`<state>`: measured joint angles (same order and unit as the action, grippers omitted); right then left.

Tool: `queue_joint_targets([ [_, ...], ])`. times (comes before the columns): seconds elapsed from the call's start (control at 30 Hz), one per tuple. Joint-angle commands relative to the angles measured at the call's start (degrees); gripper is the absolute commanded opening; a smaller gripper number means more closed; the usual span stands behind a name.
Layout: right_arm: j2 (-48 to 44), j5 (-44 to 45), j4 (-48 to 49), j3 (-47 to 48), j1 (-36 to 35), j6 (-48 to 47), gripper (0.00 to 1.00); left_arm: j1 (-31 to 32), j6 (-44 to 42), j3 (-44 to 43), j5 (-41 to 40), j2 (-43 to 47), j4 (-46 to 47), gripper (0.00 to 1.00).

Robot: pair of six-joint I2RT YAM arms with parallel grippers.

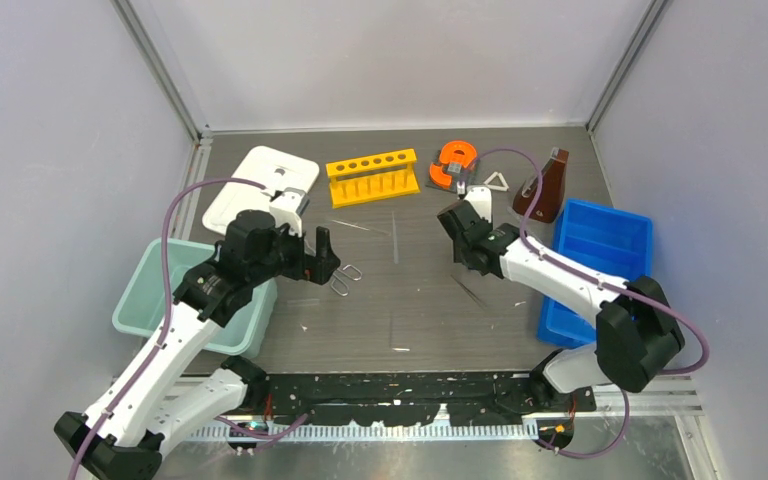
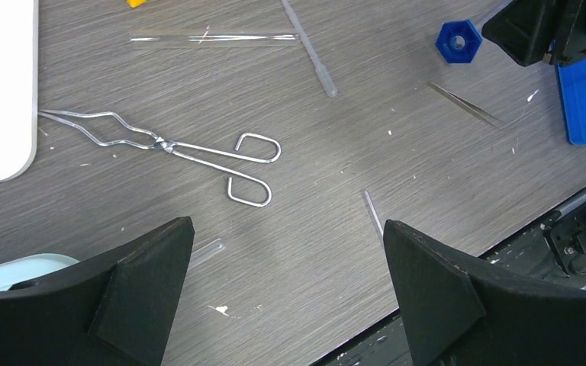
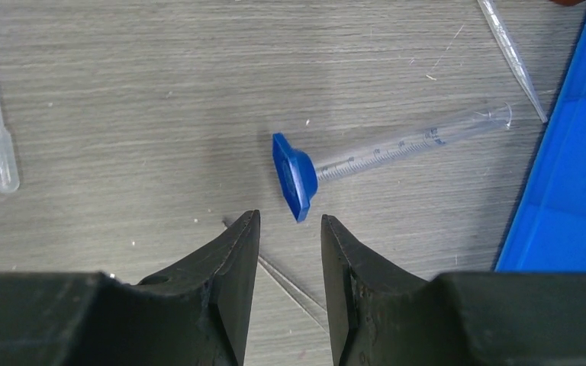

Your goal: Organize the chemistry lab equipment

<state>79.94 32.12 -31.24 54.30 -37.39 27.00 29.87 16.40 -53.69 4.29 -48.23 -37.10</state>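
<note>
1. Black-fingered right gripper (image 3: pixel 290 219): I saw its jaws set at a slim gap with nothing between them.
2. Small blue hexagonal piece (image 3: pixel 291 174): it lay just ahead of the tips, capping a clear graduated tube (image 3: pixel 404 141) on its side near the blue tray (image 3: pixel 572 175).
3. Hazard, in my judgement: closing there would nip only the piece's edge, flicking it and rolling the tube.
4. Left gripper (image 2: pixel 287 223): spread wide above the wire metal tongs (image 2: pixel 169 145).

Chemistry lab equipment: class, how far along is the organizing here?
Barely begun. Done: nothing; the blue bin holds nothing visible. In hand: nothing; the right end effector hangs empty near the blue-based cylinder, the left end effector open above the wire tongs. Left: those, triangle, flask.
</note>
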Motion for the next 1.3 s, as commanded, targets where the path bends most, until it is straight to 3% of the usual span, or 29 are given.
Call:
queue_joint_targets([
  [0.0,1.9,-3.0,5.3,1.5,3.2,-1.2,0.41,-0.1,-0.9,-0.3,-1.6,0.8,1.2,1.00],
  [0.33,4.9,-7.5,6.6,1.3,6.2,-2.2,0.41,-0.1,-1.1,-0.5,-1.7,0.7,1.0,1.00],
  [0.87,8.6,-5.6,7.2,0.5,6.4,-3.6,0.34,-0.1,-1.0,-0.2,-1.9,0.6,0.9,1.00],
  [1.27,7.6,-5.6,6.9,1.2,6.5,-3.8,0.05,-0.1,-1.1,-0.2,-2.0,0.4,0.9,1.00],
])
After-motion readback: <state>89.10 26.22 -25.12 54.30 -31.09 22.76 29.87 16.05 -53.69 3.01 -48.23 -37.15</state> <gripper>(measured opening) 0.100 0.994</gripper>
